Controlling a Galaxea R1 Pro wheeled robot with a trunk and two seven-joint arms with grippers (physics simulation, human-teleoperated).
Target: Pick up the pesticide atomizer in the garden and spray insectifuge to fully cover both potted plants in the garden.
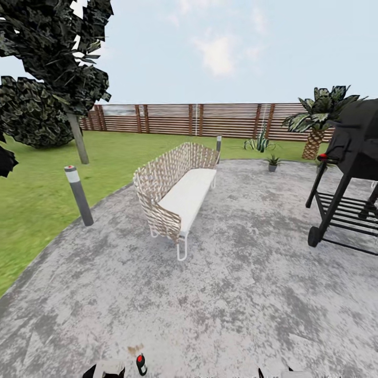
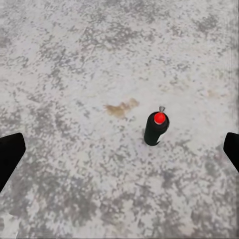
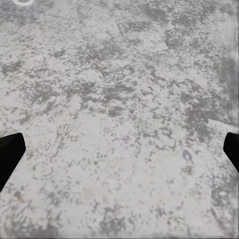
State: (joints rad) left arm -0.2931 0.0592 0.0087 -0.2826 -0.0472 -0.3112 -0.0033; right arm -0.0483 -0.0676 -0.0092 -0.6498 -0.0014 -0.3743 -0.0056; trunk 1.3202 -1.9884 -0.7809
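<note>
Hovering wide open and empty above the upright atomizer (image 2: 156, 128) right of centre in the left wrist view, the left gripper (image 2: 119, 154) could topple it by descending off-centre.

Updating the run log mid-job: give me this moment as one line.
atomizer: upright on patio, ungrasped | left end effector: open above it | right end effector: open, empty | potted plant: far patio edge

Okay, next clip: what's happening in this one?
The robot stands on the stone patio in a garden, looking down at the pesticide atomizer, which stands upright on the paving by a small brown stain. The left gripper hangs open above it, nothing held; the right gripper is open over bare stone. One potted plant sits far across the patio, beyond the wicker bench and grill.
</note>
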